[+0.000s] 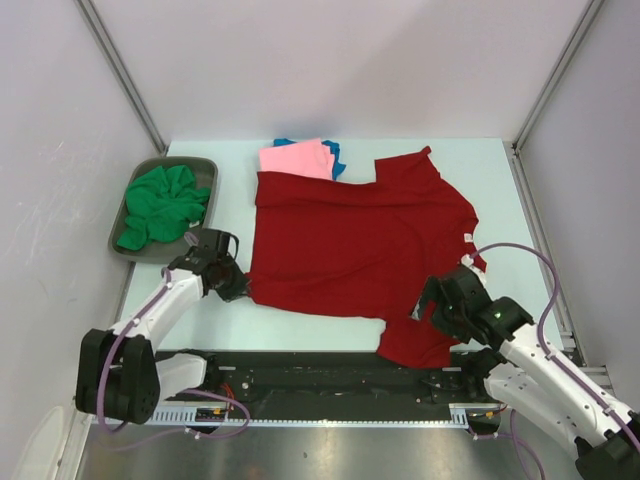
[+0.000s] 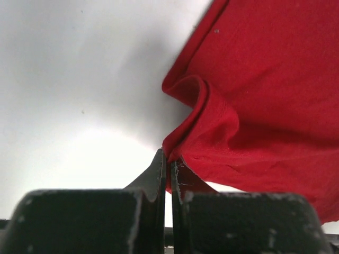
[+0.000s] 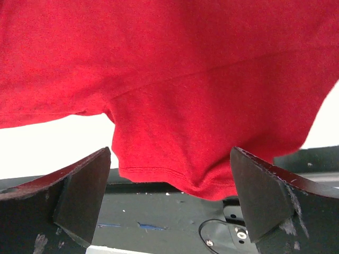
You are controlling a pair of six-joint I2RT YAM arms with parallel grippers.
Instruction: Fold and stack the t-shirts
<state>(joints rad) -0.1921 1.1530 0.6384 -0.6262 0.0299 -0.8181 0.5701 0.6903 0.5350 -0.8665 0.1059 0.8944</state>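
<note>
A dark red t-shirt [image 1: 350, 240] lies spread flat over the middle of the table. Its near sleeve [image 1: 415, 345] hangs over the front edge. My left gripper [image 1: 238, 285] is at the shirt's near left corner, shut on a pinched fold of the red cloth [image 2: 254, 95], which bunches up just past the tips of the left gripper [image 2: 169, 157]. My right gripper [image 1: 430, 305] stands wide open low over the sleeve; the red hem [image 3: 185, 79] sags between its fingers [image 3: 79, 190] without being gripped. A folded pink shirt [image 1: 295, 158] lies on a blue one [image 1: 337, 155] at the back.
A grey tray [image 1: 200, 163] at the left edge holds a crumpled green shirt [image 1: 165, 205], close behind the left arm. The black base rail [image 1: 330, 375] runs along the near edge. Frame posts [image 1: 120, 70] and walls bound the table.
</note>
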